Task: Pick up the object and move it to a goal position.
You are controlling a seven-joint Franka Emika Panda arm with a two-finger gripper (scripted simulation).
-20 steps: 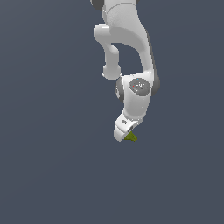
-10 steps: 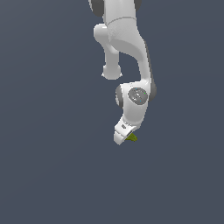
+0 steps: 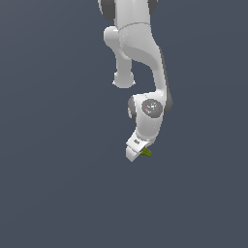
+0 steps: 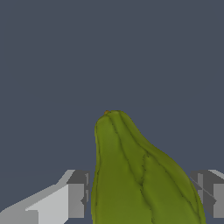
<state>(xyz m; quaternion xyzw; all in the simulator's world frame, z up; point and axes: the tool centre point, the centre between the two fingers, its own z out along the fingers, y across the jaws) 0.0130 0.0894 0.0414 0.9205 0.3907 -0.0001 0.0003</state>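
Note:
The object (image 4: 140,175) is an olive-green, ribbed, pear-like blob with a tapered end. In the wrist view it fills the space between my two fingers (image 4: 76,194). A thin dark gap shows beside one finger, while the other finger sits right at the object's edge. In the exterior view only a small green tip of the object (image 3: 146,152) shows, at the exterior view's right of the white gripper (image 3: 133,155), which covers the rest. The jaws stand open around the object.
The white arm (image 3: 145,58) reaches down from the top of the exterior view. A plain dark grey floor (image 3: 53,184) lies all around. No other objects and no goal marker are in view.
The wrist and gripper have come down a little and tilted further over the object. The object has stayed in the same spot.

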